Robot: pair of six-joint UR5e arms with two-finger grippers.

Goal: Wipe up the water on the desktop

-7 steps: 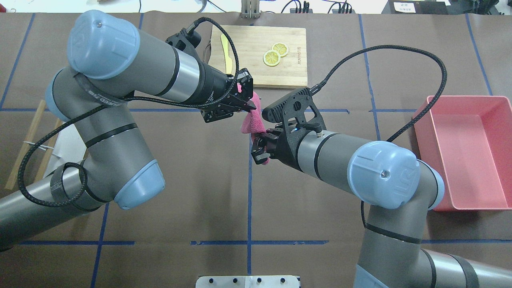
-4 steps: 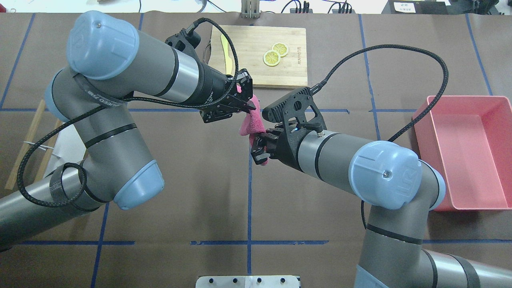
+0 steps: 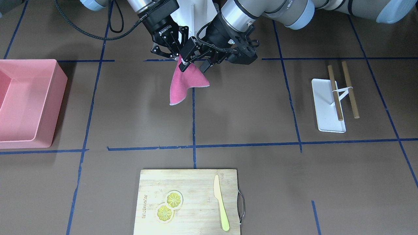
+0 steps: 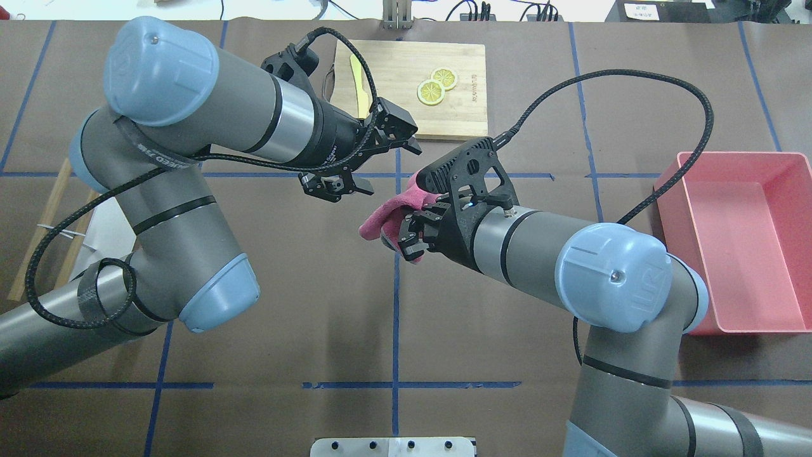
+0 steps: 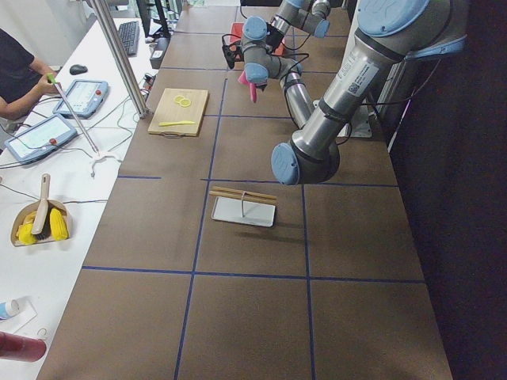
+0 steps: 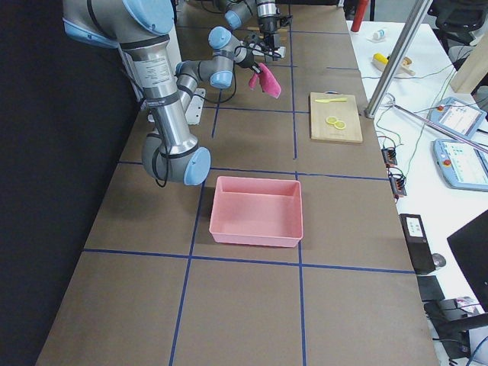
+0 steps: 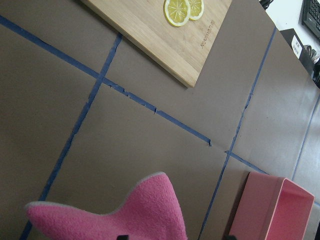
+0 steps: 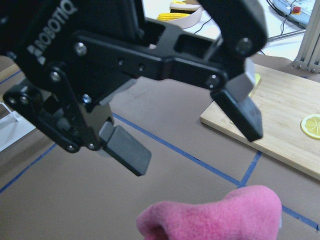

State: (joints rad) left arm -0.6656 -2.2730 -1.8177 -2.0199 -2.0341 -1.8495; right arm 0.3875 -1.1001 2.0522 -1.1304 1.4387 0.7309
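Pinching pink cloth (image 4: 379,219) in right gripper (image 4: 409,240), hung clear above counter (image 4: 317,304), presumably for lowering and wiping; left gripper (image 4: 389,169) spread, apart at cloth's 12 o'clock overhead.

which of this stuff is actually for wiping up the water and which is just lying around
For the job:
pink cloth, clamped in the right gripper
left gripper, open beside it
desktop (no water visible on it)

Lying about:
cutting board
lemon slices
yellow knife
pink bin
white stand with sticks
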